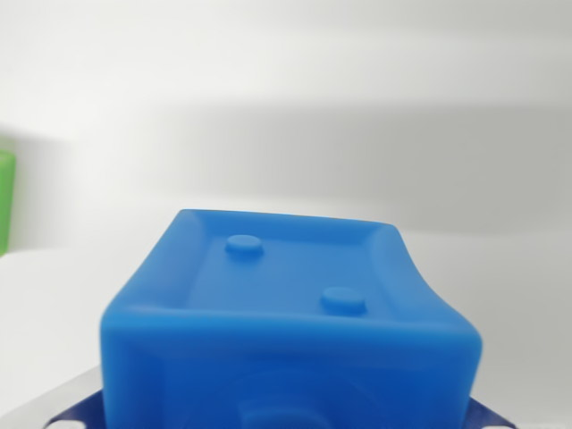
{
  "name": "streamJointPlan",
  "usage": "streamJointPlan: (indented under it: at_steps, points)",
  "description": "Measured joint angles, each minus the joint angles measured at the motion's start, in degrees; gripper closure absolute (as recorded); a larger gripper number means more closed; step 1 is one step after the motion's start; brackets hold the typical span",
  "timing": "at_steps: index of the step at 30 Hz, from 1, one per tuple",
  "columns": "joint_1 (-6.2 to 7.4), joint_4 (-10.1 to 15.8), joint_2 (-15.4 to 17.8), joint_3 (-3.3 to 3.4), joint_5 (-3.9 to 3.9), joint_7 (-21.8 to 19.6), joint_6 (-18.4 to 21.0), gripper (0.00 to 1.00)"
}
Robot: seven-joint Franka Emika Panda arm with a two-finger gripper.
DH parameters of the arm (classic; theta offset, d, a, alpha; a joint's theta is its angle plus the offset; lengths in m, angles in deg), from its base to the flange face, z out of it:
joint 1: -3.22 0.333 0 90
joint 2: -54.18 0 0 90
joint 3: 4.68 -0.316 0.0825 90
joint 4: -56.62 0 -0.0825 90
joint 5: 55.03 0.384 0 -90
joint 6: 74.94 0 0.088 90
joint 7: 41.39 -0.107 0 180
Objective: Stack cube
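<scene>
Right under your wrist camera: blue cube (290, 313) fills the lower frame, two studs up | green block (6, 201) at far left edge | tool fingers unseen, state can't be told

Smooth, matt blue plastic cube (290, 308)

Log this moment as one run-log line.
blue cube: close under wrist camera | green object: wrist view's left edge | gripper: fingers unseen | stack: not done

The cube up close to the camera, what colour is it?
Bright blue. The cube fills the lower part of the wrist view, the only view here.
</scene>
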Motion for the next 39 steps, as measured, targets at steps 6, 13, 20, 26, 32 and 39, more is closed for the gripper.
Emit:
streamJointPlan:
  at_steps: [6, 13, 20, 26, 32, 39]
  points:
    - [1.15, 0.0, 0.2, 0.0, -0.01, -2.3, 0.2, 1.0]
    - [2.49, -0.1, 0.4, 0.01, -0.02, -5.0, 0.5, 1.0]
    - [3.91, -0.3, 0.6, 0.01, -0.03, -7.9, 0.9, 1.0]
    - [5.05, -0.5, 0.7, 0.01, -0.04, -10.3, 1.3, 1.0]
    - [6.22, -0.8, 0.7, 0.01, -0.05, -12.7, 1.6, 1.0]
    - [7.49, -1.2, 0.8, 0.01, -0.05, -15.3, 2.0, 1.0]
